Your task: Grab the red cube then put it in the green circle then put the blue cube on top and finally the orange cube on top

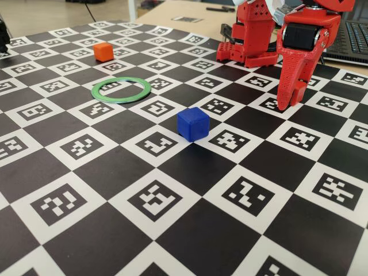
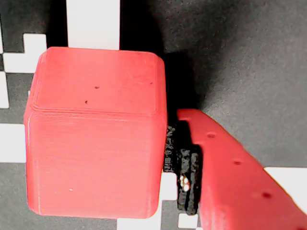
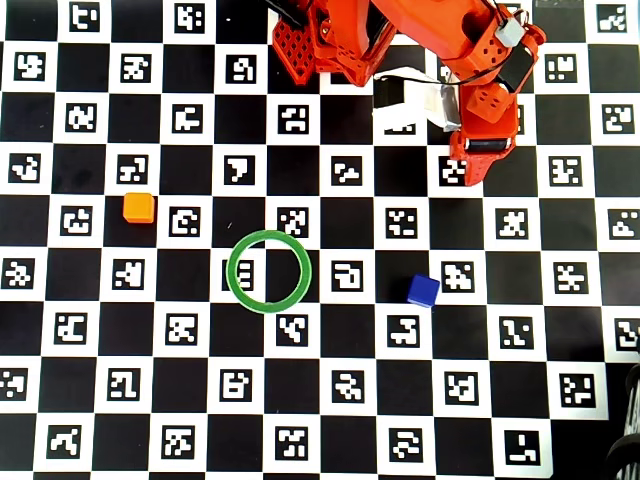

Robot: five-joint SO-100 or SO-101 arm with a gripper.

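My fingers (image 1: 286, 105) point down at the tabletop (image 1: 172, 230) near its far right part in the fixed view. In the wrist view the red cube (image 2: 96, 139) sits on the board, one padded finger (image 2: 189, 177) touching its right face; I cannot tell whether I am clamped on it. Overhead, the green circle (image 3: 268, 271) lies empty at centre, the orange cube (image 3: 139, 208) at its ten o'clock, the blue cube (image 3: 423, 291) at its three o'clock, all well apart with open board between.
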